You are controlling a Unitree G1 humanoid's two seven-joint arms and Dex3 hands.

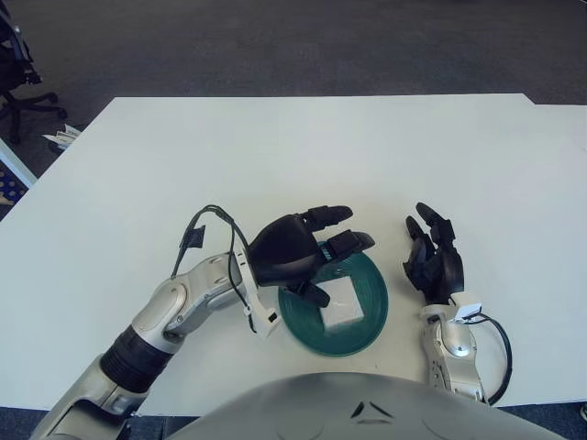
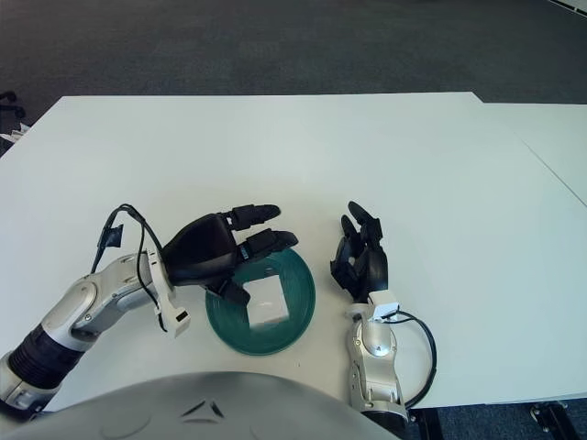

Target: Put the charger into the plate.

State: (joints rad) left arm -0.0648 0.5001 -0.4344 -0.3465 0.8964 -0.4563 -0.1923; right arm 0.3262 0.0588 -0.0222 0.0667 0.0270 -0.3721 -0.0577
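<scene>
Charger (image 1: 341, 303), white block, lies flat inside green plate (image 1: 376, 302), lower centre of frame, slightly toward plate's near side. Left hand (image 1: 293, 249) hovers just above plate's upper-left rim, fingers spread wide, holding nothing; thumb hangs down near charger. Risk: thumb or palm clips charger or rim when pulling away, knocking it out or sliding plate. Right hand (image 1: 434, 261), right of plate, idle, fingers loosely extended.
</scene>
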